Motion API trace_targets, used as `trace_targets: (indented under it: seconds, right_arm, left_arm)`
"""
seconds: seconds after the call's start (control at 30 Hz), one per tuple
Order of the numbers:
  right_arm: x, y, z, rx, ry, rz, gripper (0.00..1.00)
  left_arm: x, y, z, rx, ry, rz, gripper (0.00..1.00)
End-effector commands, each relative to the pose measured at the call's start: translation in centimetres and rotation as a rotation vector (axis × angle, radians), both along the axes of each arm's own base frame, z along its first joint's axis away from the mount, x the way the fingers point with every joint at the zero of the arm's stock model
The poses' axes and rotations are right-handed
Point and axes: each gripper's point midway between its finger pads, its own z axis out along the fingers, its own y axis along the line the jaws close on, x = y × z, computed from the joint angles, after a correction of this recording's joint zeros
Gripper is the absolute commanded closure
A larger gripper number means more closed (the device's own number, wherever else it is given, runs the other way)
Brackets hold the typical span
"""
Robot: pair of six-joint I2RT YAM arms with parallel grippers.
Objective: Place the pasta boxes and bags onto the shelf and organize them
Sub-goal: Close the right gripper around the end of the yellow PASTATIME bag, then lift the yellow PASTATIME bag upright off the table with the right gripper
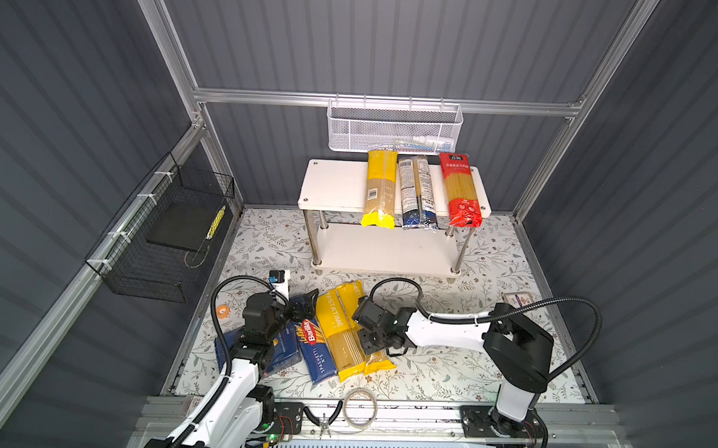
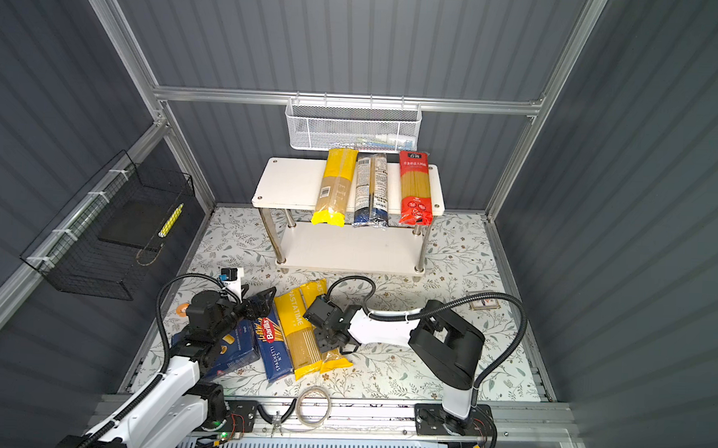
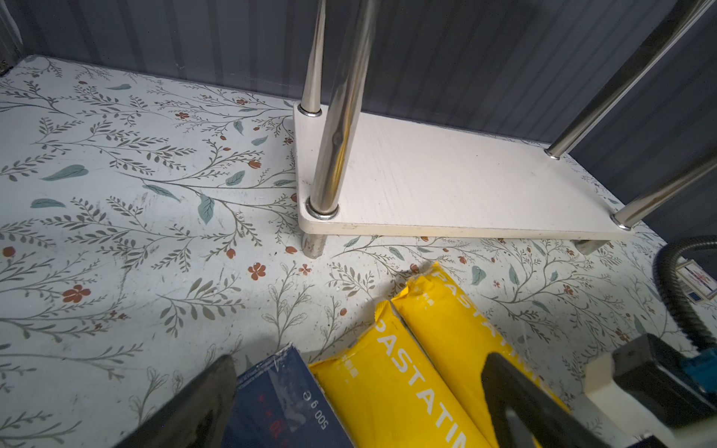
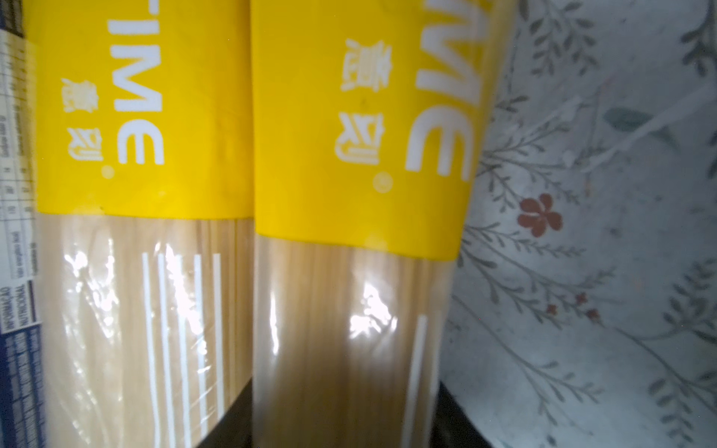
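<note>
The white shelf (image 1: 334,182) stands at the back, its lower board (image 3: 446,182) bare. A yellow bag (image 1: 379,188), a clear bag with a dark-blue end (image 1: 417,194) and a red bag (image 1: 461,188) lie across its top board. On the floor lie a wide blue box (image 1: 285,357), a narrow Barilla spaghetti box (image 1: 314,348) and two yellow PASTATIME bags side by side. My right gripper (image 1: 381,346) is shut on the right-hand bag (image 4: 357,232), a finger pressed against each side. The other bag (image 1: 336,328) lies beside it. My left gripper (image 3: 361,372) hangs open over the far ends of the spaghetti box (image 3: 283,403) and that bag.
A white mesh basket (image 1: 394,129) hangs on the back wall above the shelf. A black wire basket (image 1: 161,241) hangs on the left wall. Pliers (image 1: 324,419) and a wire ring (image 1: 359,408) lie on the front rail. A small card (image 1: 516,300) lies at the right.
</note>
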Motion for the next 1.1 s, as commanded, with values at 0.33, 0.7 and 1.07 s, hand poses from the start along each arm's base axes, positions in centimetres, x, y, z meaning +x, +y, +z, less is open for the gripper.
trace_targets:
  seconds: [0.33,0.7,1.07]
  right_arm:
    - [-0.5,0.6,1.6,0.038,0.008,0.023,0.61]
    - [0.5,0.9,5.9,0.143,-0.064,0.012,0.70]
    - [0.9,1.7,11.3,0.258,-0.126,0.022,0.72]
  left_arm:
    - [0.4,0.0,0.9,0.012,-0.022,0.001,0.00]
    - [0.4,0.0,0.9,0.012,-0.017,0.001,0.00]
    - [0.4,0.0,0.9,0.013,-0.019,0.003,0.00]
